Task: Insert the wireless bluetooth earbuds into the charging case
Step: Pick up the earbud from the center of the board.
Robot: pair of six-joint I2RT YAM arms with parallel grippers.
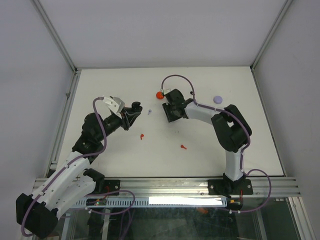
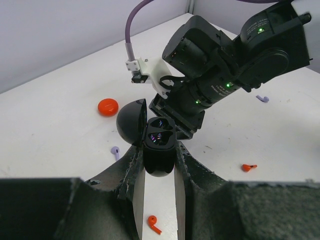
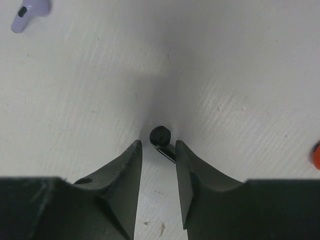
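Note:
My left gripper [image 2: 160, 149] is shut on a black charging case [image 2: 159, 162], held off the table with its lid [image 2: 131, 122] swung open to the left and the two sockets showing. From above, this gripper [image 1: 134, 107] sits left of centre. A black earbud [image 3: 161, 136] lies on the table at the tips of my right gripper [image 3: 157, 147]. Its stem touches the right finger [image 3: 182, 165] and a gap remains on the left side, so the jaws stand open. The right gripper [image 1: 172, 119] points down just beyond the case.
Two red earbuds [image 1: 142, 136] [image 1: 184, 147] lie in the middle of the table. A lavender earbud [image 1: 149, 111] lies between the grippers, with another [image 2: 262, 98] farther right. A red disc [image 1: 159, 94] and a lavender disc [image 1: 217, 99] rest toward the back.

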